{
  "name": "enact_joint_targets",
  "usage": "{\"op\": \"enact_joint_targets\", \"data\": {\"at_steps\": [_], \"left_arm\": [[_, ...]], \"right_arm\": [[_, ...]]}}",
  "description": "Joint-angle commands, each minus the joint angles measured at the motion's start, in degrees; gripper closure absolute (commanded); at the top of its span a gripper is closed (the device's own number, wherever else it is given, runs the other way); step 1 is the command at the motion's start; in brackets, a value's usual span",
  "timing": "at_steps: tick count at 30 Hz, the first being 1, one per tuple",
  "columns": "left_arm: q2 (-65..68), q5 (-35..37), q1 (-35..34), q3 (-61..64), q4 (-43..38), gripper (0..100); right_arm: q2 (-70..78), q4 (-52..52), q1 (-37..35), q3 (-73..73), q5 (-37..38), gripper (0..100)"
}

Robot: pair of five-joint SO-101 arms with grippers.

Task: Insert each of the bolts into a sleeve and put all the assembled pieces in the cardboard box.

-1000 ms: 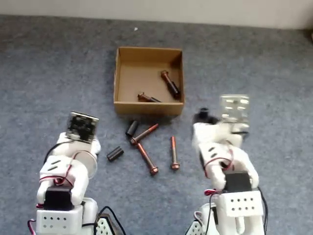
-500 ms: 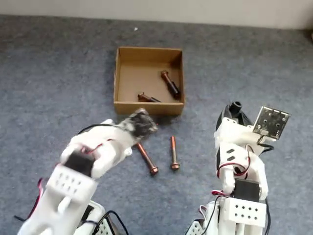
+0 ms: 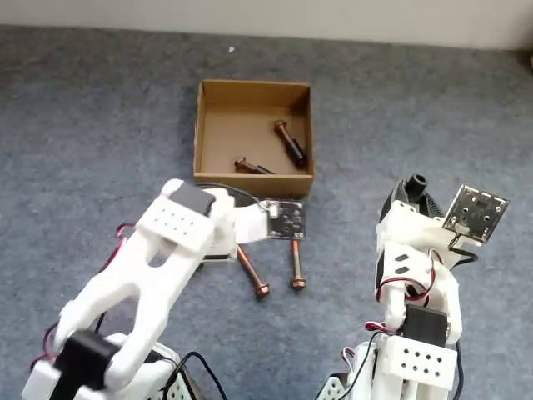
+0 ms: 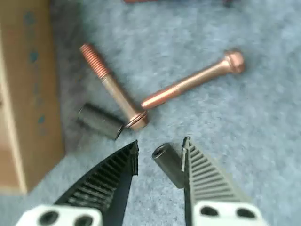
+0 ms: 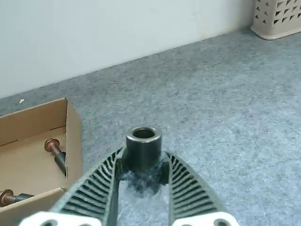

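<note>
Gripping a dark sleeve (image 5: pixel 143 139) upright, your right gripper (image 5: pixel 142 160) is clamped on its lower part, off to one side of the cardboard box (image 3: pixel 198 133). Your left gripper (image 4: pixel 160 142) hangs just outside the box's near wall with its fingers spread apart. They hover over a second sleeve (image 4: pixel 168 165), which lies on the grey carpet (image 3: pixel 100 108) and is not clamped. A third sleeve (image 4: pixel 100 121) lies closer to the box wall, just beside the head of a copper bolt (image 4: pixel 110 87). Another bolt (image 4: pixel 193 80) lies near it. Two assembled pieces (image 3: pixel 290 142) rest inside the box.
</note>
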Motion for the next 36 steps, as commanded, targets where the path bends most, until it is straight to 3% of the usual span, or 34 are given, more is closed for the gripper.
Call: {"op": "enact_joint_targets", "data": {"at_steps": [1,10,15,24,33,36], "left_arm": [[4.9,-2.4,4.8,-5.8,3.3,83],[10.6,-4.7,13.8,-6.1,3.0,83],[13.3,-6.9,13.8,-6.5,2.7,83],[21.0,-6.7,13.1,-6.5,-6.3,83],[21.7,-6.6,13.3,-7.9,-6.6,85],[21.7,-2.8,13.4,-8.0,-6.6,88]], "right_arm": [[-1.2,-1.9,0.7,-1.5,-0.4,99.3],[-1.2,-1.9,0.7,-1.5,-0.1,99.3],[-1.2,-1.9,0.7,-1.5,-0.1,99.3],[-1.2,-1.9,0.7,-1.5,-0.1,99.3],[-1.2,-1.9,0.7,-1.4,0.0,99.3],[-1.2,-1.9,0.7,-1.4,0.0,99.3]]}}
